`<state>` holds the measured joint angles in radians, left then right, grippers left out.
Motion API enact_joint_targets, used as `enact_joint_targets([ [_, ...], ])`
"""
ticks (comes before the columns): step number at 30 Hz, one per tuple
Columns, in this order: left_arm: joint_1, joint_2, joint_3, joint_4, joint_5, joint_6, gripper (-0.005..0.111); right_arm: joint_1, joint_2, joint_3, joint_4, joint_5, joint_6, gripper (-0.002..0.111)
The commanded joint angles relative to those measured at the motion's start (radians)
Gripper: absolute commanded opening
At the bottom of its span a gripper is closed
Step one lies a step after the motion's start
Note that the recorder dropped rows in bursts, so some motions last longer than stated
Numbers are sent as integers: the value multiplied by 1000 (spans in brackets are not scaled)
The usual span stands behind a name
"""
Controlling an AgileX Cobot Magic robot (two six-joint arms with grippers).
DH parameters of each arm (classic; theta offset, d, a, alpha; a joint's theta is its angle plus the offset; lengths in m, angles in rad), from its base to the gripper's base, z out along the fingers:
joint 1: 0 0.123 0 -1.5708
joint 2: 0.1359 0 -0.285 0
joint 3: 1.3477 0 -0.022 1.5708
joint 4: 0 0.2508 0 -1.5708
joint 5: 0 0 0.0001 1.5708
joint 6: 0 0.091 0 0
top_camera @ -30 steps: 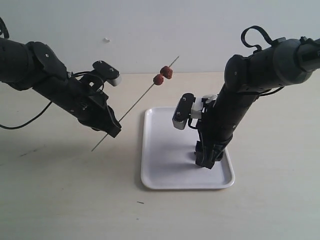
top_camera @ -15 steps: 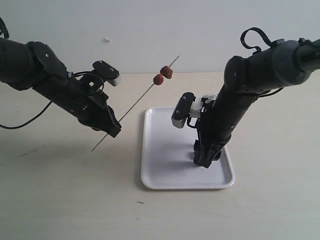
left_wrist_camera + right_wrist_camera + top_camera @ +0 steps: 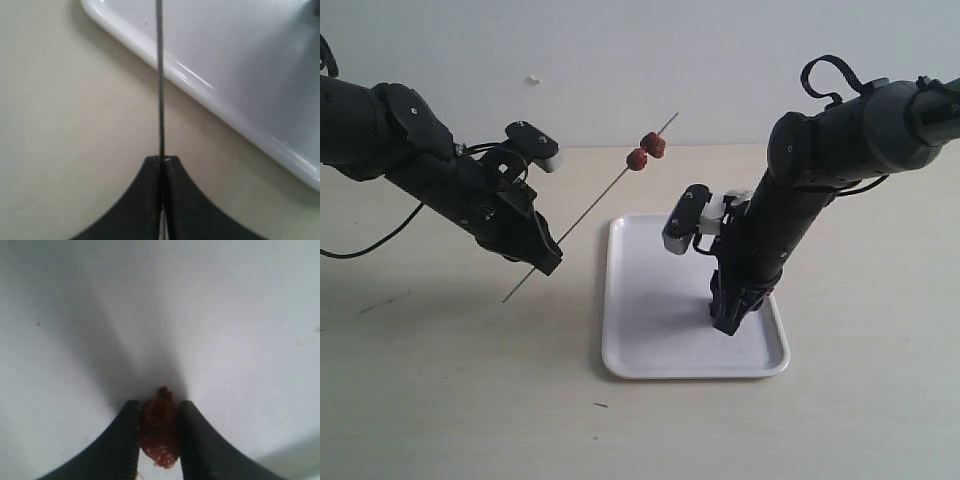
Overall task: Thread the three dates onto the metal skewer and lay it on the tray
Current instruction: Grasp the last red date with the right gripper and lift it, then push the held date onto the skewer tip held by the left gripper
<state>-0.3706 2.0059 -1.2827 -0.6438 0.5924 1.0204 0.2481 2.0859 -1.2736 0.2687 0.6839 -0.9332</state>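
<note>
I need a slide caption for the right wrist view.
Right gripper pinches a date over the white tray.

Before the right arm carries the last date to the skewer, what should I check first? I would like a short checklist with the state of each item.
1. Left gripper shut on the metal skewer: ok.
2. Two dates threaded on the skewer: ok.
3. Skewer tip bare beyond them: ok.
4. Right gripper shut on the third date: ok.
5. This date lifted off the tray: not yet.
</note>
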Motion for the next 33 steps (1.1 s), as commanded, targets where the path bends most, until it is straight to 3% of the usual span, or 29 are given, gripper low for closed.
enact_joint_targets([
  [1,1,-5,1,-3,-4,-7,0,-3,-20,-2,-38,-26,97,26],
  [9,1,-5,1,-5,143,-17,0,-101,-62,-88,-54,-58,565,26],
  [13,1,-5,1,-1,225,-60,0,-157,-62,-117,63,-60,749,26],
  [20,1,-5,1,23,379,-116,0,-203,-62,-119,405,-113,732,26],
  [26,1,-5,1,38,468,-121,0,-203,-62,-119,571,-167,704,26],
  [33,1,-5,1,-3,417,-121,0,-203,-62,-119,660,-196,691,26],
])
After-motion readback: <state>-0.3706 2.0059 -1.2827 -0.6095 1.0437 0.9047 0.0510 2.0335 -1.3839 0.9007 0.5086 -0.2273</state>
